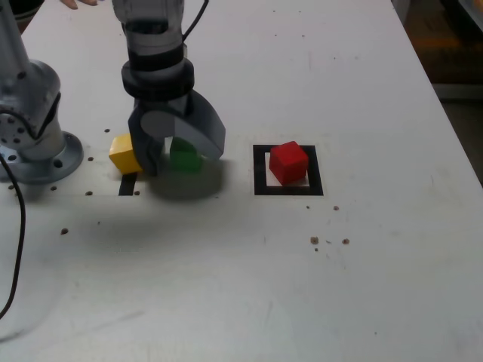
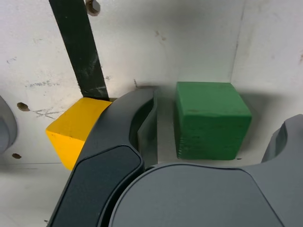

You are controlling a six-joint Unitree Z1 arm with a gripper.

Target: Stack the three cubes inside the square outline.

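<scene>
On the white table (image 1: 362, 286) the yellow cube (image 1: 124, 154) sits just beside the green cube (image 1: 184, 157), on the exterior view's left of it, with one gripper finger (image 1: 148, 154) standing between the two. A short black strip (image 1: 127, 184) lies on the table at the yellow cube's near side, and the arm's grey round base (image 1: 39, 143) stands further to the exterior view's left, with a dark cable (image 1: 16, 249) trailing down past it. A few small brown specks (image 1: 315, 240) dot the table below the square outline (image 1: 260, 170), which lies well apart on the exterior view's right; the red cube (image 1: 288, 162) sits inside it, alone, nothing stacked on it. The exterior view shows the outline, the red cube and the base, of which the wrist view takes in only the base's edge. The wrist view shows instead a clear gap of white table on both sides of the green cube (image 2: 210, 119), the yellow cube (image 2: 75, 132) half hidden behind the dark finger (image 2: 124, 137), and the strip (image 2: 79, 52) running away from that cube's corner. The arm comes down from above, and its gripper (image 1: 178, 151) points at the table and straddles the green cube; the jaws stand apart around it and do not press on it.
</scene>
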